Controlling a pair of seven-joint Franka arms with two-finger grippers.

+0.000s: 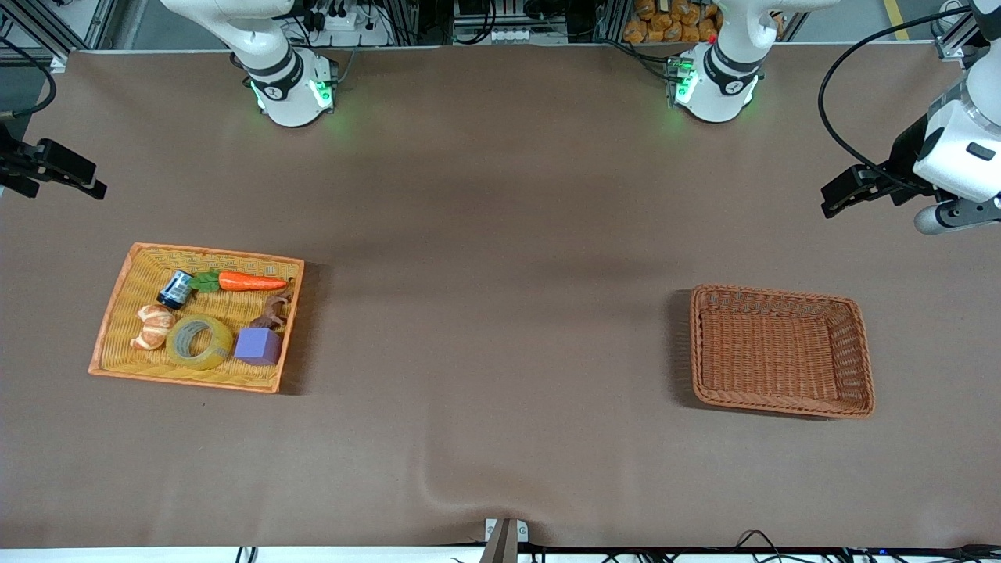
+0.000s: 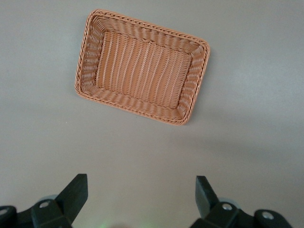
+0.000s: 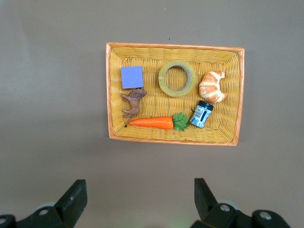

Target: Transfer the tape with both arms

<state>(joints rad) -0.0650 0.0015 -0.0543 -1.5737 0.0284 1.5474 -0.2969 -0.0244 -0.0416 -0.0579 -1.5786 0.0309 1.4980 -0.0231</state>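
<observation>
Tape [image 1: 199,341] is lying flat in the yellow basket [image 1: 117,305], at the lower left of the front view, touching the croissant toy [image 1: 152,326] and sitting just beside the purple block [image 1: 257,346]. Also resting in that basket are a toy carrot [image 1: 249,281], a small brown animal figure [image 1: 273,310] and a little blue jar [image 1: 175,289]; its label is showing in the right wrist view, but the writing is too small to read. The brown wicker basket [image 1: 852,352] is sitting at the lower right of the front view, well apart from the other one. The right gripper [image 1: 74,178] is hanging at the left edge of that view and the left gripper [image 1: 848,191] at its right edge, both over bare table [image 1: 500,313], both with jaws standing wide and holding nothing.
</observation>
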